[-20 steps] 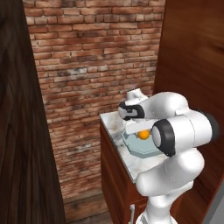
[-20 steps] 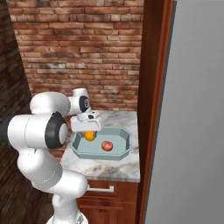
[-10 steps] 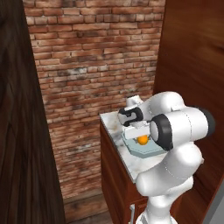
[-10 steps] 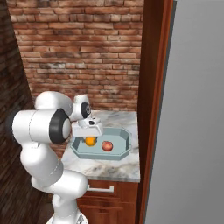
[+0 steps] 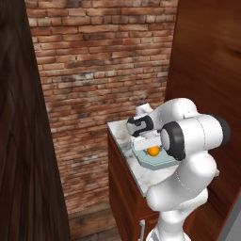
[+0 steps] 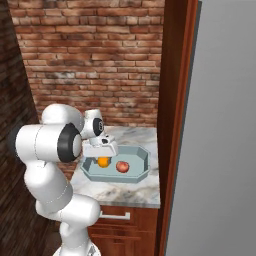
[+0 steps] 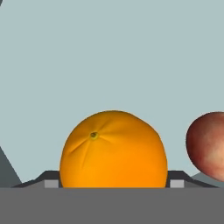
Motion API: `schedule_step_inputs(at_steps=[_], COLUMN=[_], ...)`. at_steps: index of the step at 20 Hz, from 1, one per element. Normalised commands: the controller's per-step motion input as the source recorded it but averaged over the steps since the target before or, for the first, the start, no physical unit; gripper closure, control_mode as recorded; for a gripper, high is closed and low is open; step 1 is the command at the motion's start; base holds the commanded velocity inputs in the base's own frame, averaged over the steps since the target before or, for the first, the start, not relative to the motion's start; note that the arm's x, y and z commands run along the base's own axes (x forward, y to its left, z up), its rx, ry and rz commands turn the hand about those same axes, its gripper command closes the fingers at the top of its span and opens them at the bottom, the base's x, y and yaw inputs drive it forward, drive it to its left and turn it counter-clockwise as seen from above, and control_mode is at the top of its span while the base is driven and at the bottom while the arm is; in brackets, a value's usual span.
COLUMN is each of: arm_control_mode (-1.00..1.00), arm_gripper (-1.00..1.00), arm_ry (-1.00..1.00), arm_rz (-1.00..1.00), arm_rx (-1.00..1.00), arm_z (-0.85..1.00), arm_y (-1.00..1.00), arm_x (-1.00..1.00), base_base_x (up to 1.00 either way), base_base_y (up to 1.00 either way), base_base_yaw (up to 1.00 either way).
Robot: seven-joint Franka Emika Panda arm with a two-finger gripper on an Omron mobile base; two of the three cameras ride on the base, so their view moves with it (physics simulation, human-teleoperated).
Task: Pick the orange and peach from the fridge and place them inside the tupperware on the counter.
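Orange [image 7: 113,148] sits clamped between the fingers [image 7: 51,180] low centre of the hand view, hung over the tray [image 6: 140,154] on the tabletop [image 6: 131,192] for release beside the peach [image 6: 121,166] already inside.

I can read no text, label, brand, number or sign in any of the three views. The surfaces I checked, namely the orange [image 7: 113,149], the peach [image 7: 206,145], the tupperware [image 6: 141,170], the counter [image 6: 134,193], the brick wall [image 5: 103,70] and the grey fridge [image 6: 220,140] panel, carry no markings. The white arm [image 6: 47,145] shows no legible lettering on its casing either.
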Motion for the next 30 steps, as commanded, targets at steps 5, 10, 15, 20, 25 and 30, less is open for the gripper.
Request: schedule_step_inputs(at_steps=[5,10,15,20,25,30], arm_control_mode=[-1.00,-1.00,-1.00,-1.00,-1.00,-1.00], arm_gripper=[-1.00,-1.00,-1.00,-1.00,-1.00,-1.00], arm_ry=[-0.01,0.00,0.00,-0.10,-0.08,-0.12], arm_rz=[0.00,0.00,0.00,0.00,0.00,0.00], arm_rx=[0.00,0.00,0.00,0.00,0.00,0.00], arm_z=[-0.16,0.01,0.23,0.49,0.57,0.60], arm_y=[-0.13,-0.04,-0.01,0.00,0.00,0.00], arm_x=[0.00,-0.14,-0.40,-0.49,-0.45,-0.52], base_base_x=[0.00,0.00,0.00,0.00,0.00,0.00], base_base_y=[0.00,0.00,0.00,0.00,0.00,0.00], base_base_yaw=[0.00,0.00,0.00,0.00,0.00,0.00])
